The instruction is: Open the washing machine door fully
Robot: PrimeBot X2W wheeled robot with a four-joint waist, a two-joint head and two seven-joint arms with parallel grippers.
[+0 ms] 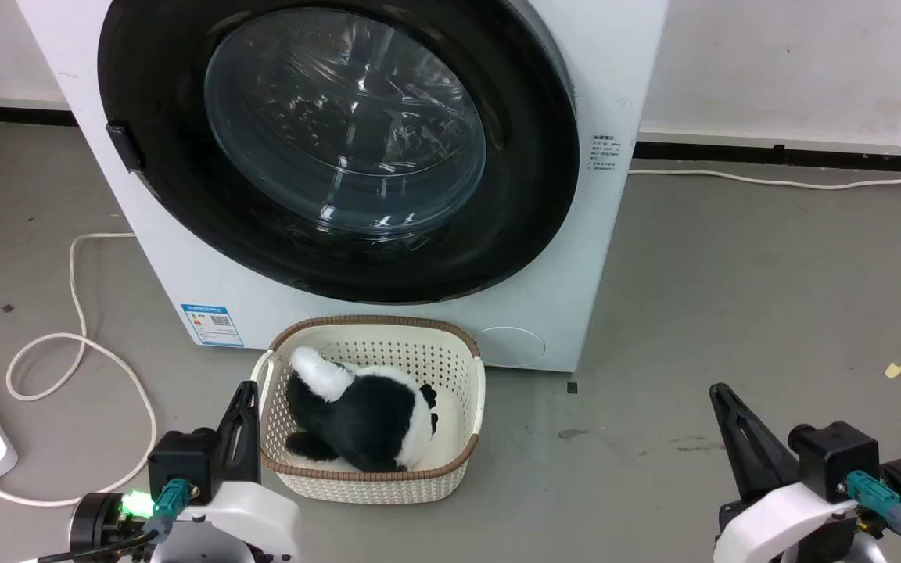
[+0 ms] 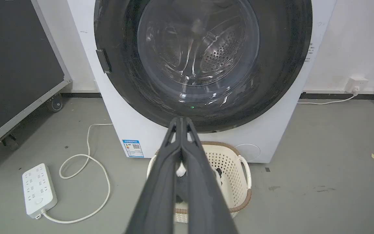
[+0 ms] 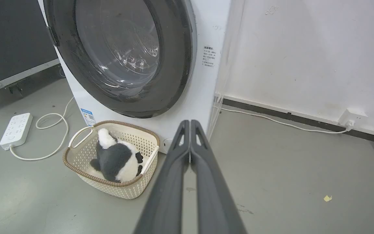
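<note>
Basket (image 1: 376, 320) with plush toy (image 1: 364, 418) beneath closed door (image 1: 341, 141).

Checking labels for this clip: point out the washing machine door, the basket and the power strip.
washing machine door (image 1: 341, 125), head view, centre of its glass bowl.
basket (image 1: 411, 356), head view, perforated back wall.
power strip (image 2: 39, 190), left wrist view, white top face.

Bare lab-like test room: a washing machine (image 1: 552, 313) on grey concrete floor (image 1: 748, 313), a wheeled equipment case (image 2: 15, 65) and loose power strip (image 2: 39, 190) alongside.
</note>
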